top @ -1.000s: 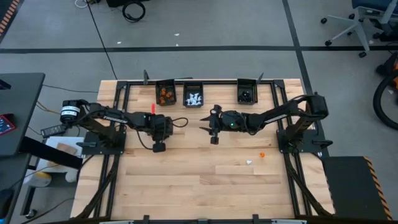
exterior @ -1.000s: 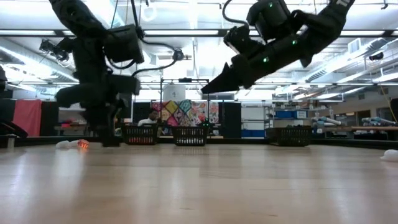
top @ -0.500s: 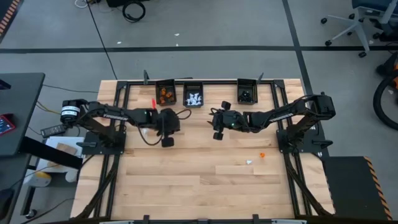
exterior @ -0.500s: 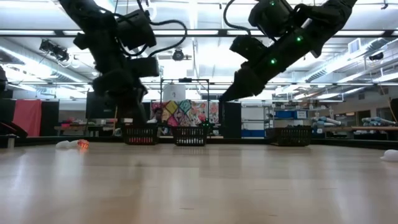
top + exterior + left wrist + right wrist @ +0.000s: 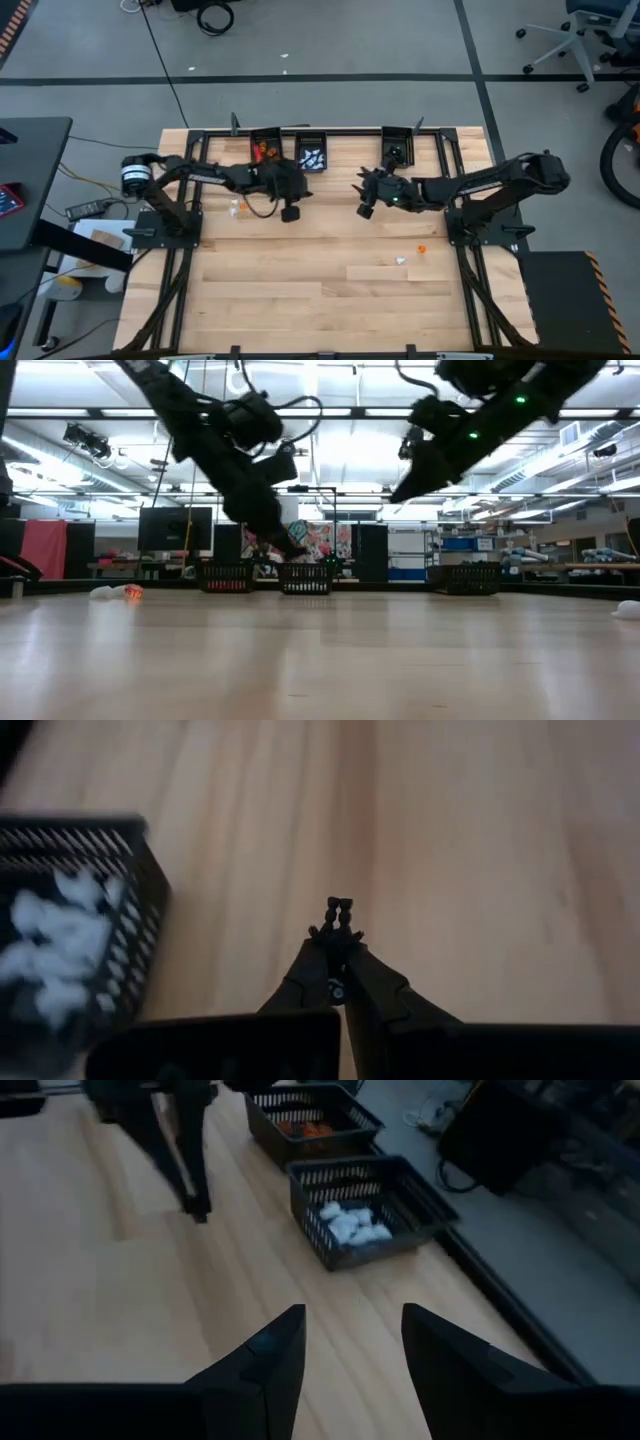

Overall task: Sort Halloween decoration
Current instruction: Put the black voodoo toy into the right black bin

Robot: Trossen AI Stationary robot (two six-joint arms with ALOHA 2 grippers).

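The left claw [image 5: 338, 908] is pinched fully shut, tips pointing down at bare wood. Its tips are too small and dark to show whether a trinket sits between them. If one does, the step in hand looks like a carry to a bin, and the colour has to settle which bin.

Just beside this claw stands the middle bin [image 5: 137, 885], its mesh wall close to the tips, with white trinkets [image 5: 50, 935] heaped inside. To drop well, I would lift the tips above the rim, bring them over the heap rather than the wall, and only then part them. A piece this tiny can bounce off the mesh edge or cling to a finger.

A little beyond the middle bin is the bin of orange trinkets [image 5: 305, 1127], so a small drift sideways would put the piece in the wrong lot.

Across from the left claw hangs the right claw [image 5: 352, 1316], jaws apart with nothing between them, facing the same two bins. It should keep clear of that lane.

Farther off, a loose pair of trinkets [image 5: 237, 208] lies behind the left claw beside its arm. An orange trinket [image 5: 421, 247] and a white trinket [image 5: 400, 260] lie well behind the right claw, unsorted.
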